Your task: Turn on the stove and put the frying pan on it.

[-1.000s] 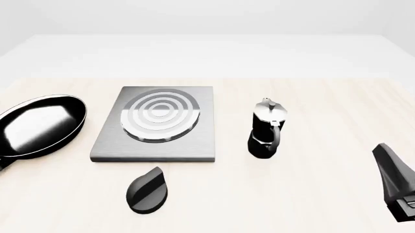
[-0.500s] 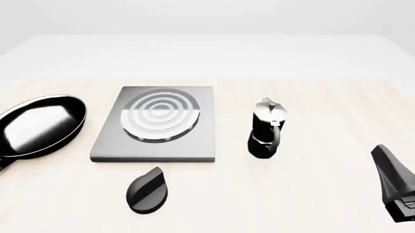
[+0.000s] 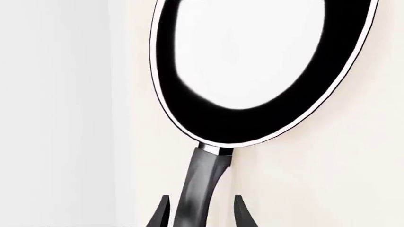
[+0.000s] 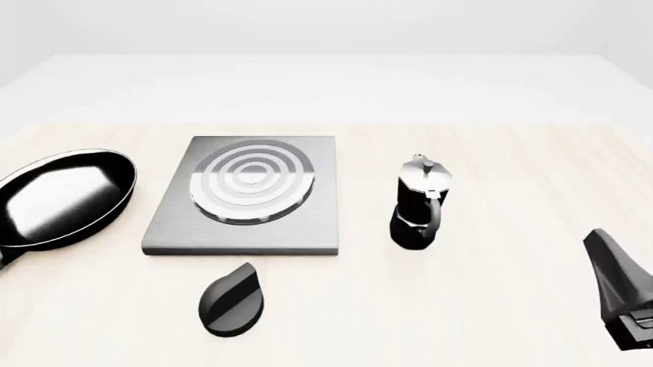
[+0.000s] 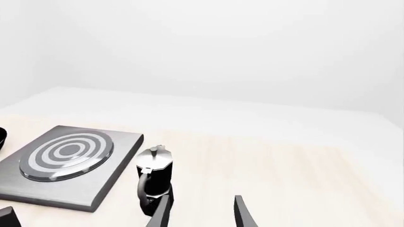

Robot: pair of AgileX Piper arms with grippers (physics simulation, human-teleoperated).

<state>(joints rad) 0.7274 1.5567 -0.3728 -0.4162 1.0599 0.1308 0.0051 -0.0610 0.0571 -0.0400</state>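
Note:
The frying pan (image 4: pixel 63 197), glossy black with a silver rim, lies on the table left of the stove. In the left wrist view the pan (image 3: pixel 252 123) fills the frame and its dark handle (image 3: pixel 203 182) runs between the fingers of my left gripper (image 3: pixel 202 215), which is open around it with gaps. The left gripper is out of the front view. The stove (image 4: pixel 306 222) is a grey plate with a silver ring burner (image 4: pixel 252 183). Its black teardrop knob (image 4: pixel 232 300) lies in front of it. My right gripper (image 4: pixel 604 252) is open and empty at the right edge, far from the knob.
A black moka pot (image 4: pixel 418 202) with a silver lid stands right of the stove. It also shows in the right wrist view (image 5: pixel 154 177), beside the stove (image 5: pixel 94 189) and just ahead of my right gripper (image 5: pixel 200 215). The table's left edge runs close to the pan.
My right gripper has edged slightly left. The pan, stove, knob and moka pot have not moved.

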